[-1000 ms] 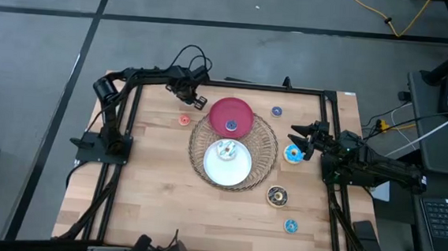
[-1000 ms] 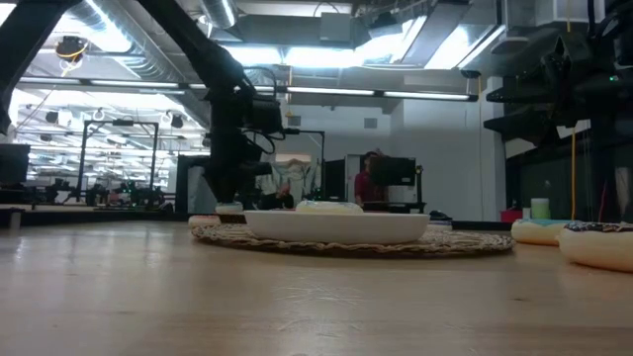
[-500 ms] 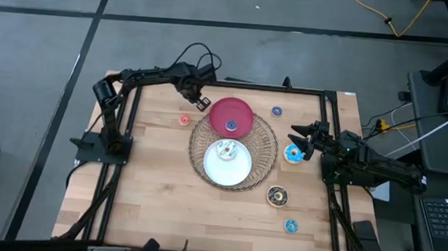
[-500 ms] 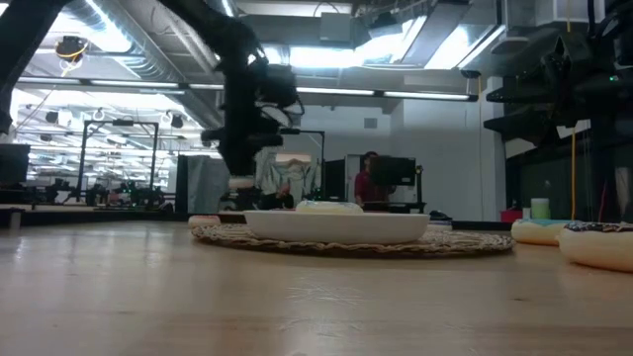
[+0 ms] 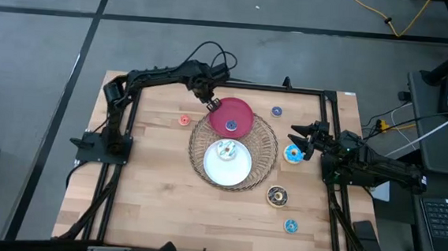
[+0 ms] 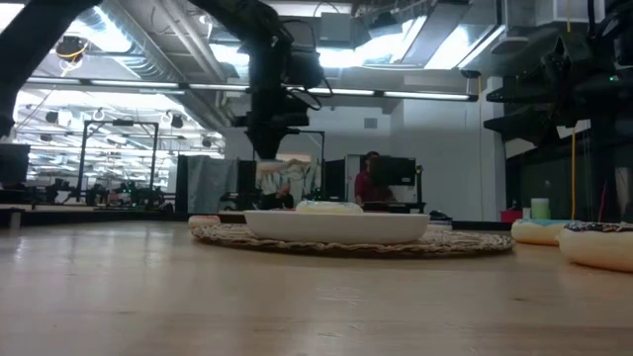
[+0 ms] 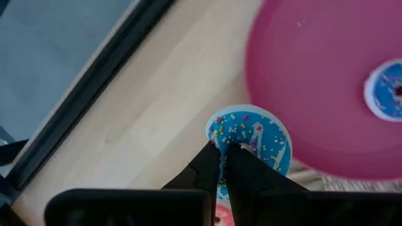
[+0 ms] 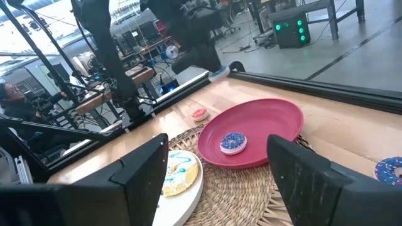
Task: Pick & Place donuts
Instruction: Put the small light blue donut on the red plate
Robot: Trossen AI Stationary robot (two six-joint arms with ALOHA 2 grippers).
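Hiding blue donut (image 7: 254, 141) rim: left pincer (image 7: 223, 164) fingertips.

- On the left wrist camera I see my left gripper (image 7: 223, 164) with its jaws pinched onto the rim of a blue-iced donut (image 7: 251, 135) with coloured sprinkles.
- That donut hangs above the wooden bench (image 7: 151, 107), just at the edge of the red plate (image 7: 314, 81).
- A second blue donut (image 7: 386, 89) lies on the red plate.
- A strip of wicker tray (image 7: 352, 185) shows under the plate's edge.
- A dark frame rail (image 7: 81, 107) runs along the bench edge, grey floor (image 7: 50, 44) beyond it.
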